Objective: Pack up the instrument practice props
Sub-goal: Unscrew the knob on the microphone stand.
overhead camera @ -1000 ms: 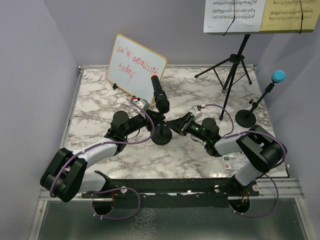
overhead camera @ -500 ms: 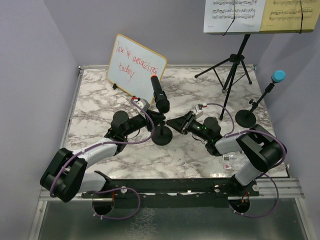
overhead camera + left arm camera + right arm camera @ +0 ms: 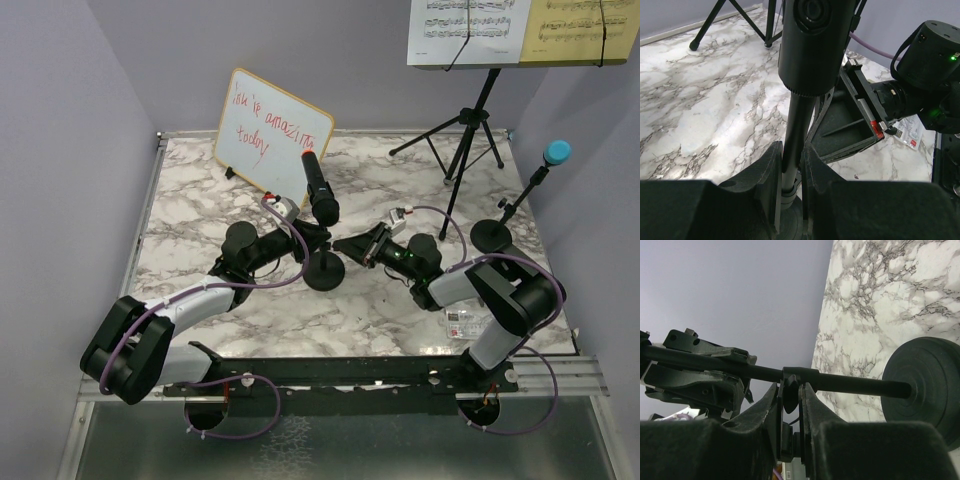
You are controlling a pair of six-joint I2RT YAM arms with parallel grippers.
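A black microphone (image 3: 321, 190) stands in a small black holder with a round base (image 3: 325, 272) mid-table. My left gripper (image 3: 312, 238) is shut on the holder's thin pole (image 3: 794, 125), well above the base. The microphone head (image 3: 812, 45) looms above it. My right gripper (image 3: 347, 246) is shut on the black knob (image 3: 790, 396) of the clamp on that same pole (image 3: 855, 383), from the opposite side. A blue-headed microphone (image 3: 556, 152) stands in a second holder (image 3: 490, 236) at the right. White (image 3: 468, 25) and yellow (image 3: 585, 25) sheet music rest on the tall tripod music desk (image 3: 468, 130) at the back.
A wood-framed whiteboard (image 3: 272, 130) with red writing leans at the back left, close behind the black microphone. A small clear packet lies at the front right by my right arm. The tripod legs (image 3: 725, 20) spread over the back right of the marble table (image 3: 190, 200).
My right arm has shifted a little toward the left. Both grippers stay shut on the black microphone's holder, which has not moved.
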